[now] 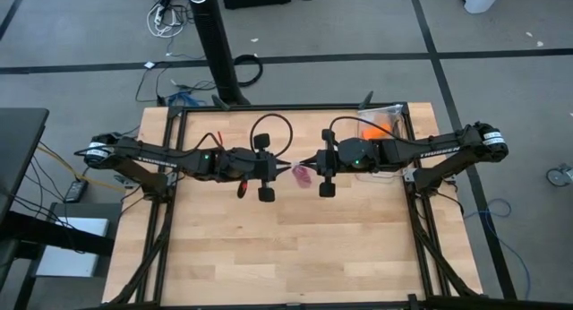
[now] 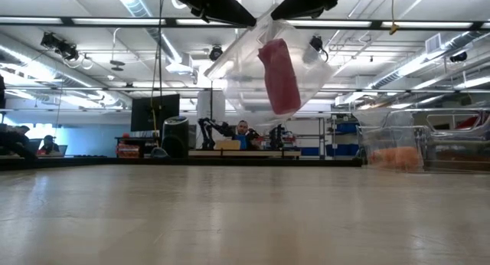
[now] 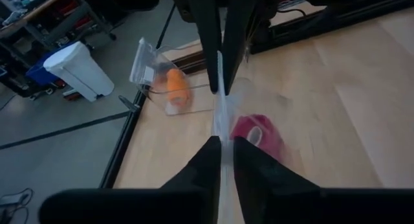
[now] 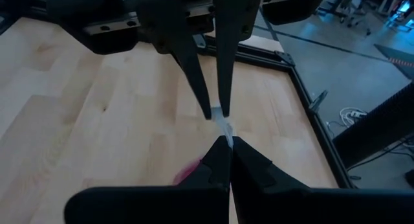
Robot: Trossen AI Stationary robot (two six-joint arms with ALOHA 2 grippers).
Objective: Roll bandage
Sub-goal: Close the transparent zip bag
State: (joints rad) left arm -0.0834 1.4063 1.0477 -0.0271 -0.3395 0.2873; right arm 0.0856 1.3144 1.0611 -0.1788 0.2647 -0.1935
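A: Mid-air over table centre, the bandage (image 2: pixel 280 75) hangs inside a clear bag (image 2: pixel 264 62), long axis near vertical, well off the table (image 1: pixel 295 247).

B: Who's got it?

A: The right gripper. Left gripper (image 1: pixel 288 169) and right gripper (image 1: pixel 304 163) meet tip to tip, only the right pinched on the bag's top edge, the left still slightly open around it. Bandage sits directly below them, equally near both.

B: Orange roll (image 1: pixel 376 129)?

A: Separate bag, far right corner.

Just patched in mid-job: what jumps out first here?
A clear bag with the pink bandage inside hangs in the air over the table's middle, pinched at its top edge by the right claw, with the left claw still slightly open around it. An orange roll sits in another bag at the table's far right corner.
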